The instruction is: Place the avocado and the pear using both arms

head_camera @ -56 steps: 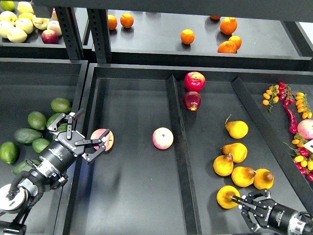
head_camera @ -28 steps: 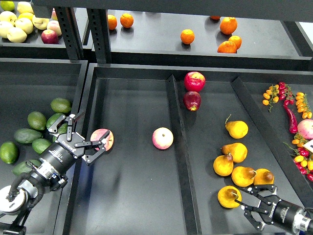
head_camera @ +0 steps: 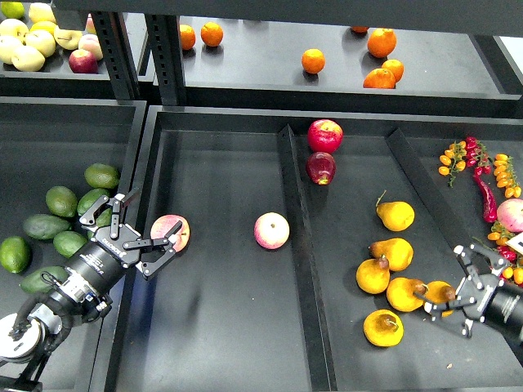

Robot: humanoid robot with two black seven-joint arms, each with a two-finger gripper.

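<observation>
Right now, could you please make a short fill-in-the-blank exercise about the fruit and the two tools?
1. The left tool is open beside a pink-yellow round ____.
2. The dark green glossy avocados lie in the ____ compartment.
3. The right tool holds ____.
4. The round orange citrus fruits lie on the ____ shelf.

Missing: apple; left; nothing; upper

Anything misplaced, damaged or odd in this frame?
Two pink-yellow apples lie loose in the centre tray, away from the red ones. Several pears carry dark brown blotches. Neither gripper holds fruit: left is open beside an apple, right open near the pears.
</observation>
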